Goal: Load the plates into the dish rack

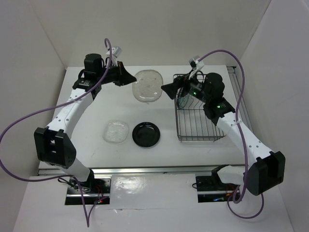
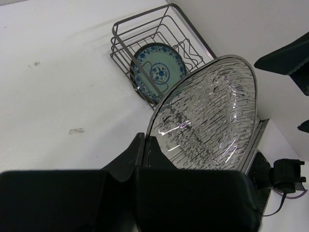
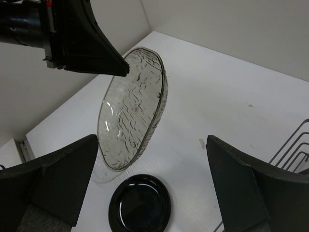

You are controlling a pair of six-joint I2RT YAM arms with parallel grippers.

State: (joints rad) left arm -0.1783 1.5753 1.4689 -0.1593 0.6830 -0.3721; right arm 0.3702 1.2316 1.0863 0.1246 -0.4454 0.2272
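My left gripper [image 1: 129, 77] is shut on the rim of the translucent beige plate [image 1: 148, 86] and holds it tilted above the table at the back centre. In the left wrist view the fingers [image 2: 140, 147] pinch that plate [image 2: 207, 116] at its lower edge. The teal-patterned plate [image 2: 158, 72] stands upright inside the wire dish rack [image 2: 116, 36]. My right gripper [image 1: 169, 90] is open and empty, by the rack's [image 1: 200, 126] left back corner, facing the held plate [image 3: 133, 108]. The black plate [image 1: 146, 134] and the clear squarish glass plate [image 1: 116, 131] lie flat on the table in front.
The white enclosure walls stand close behind and to both sides. In the right wrist view the black plate [image 3: 140, 205] lies below the held plate, with the rack's wires [image 3: 294, 140] at the right edge.
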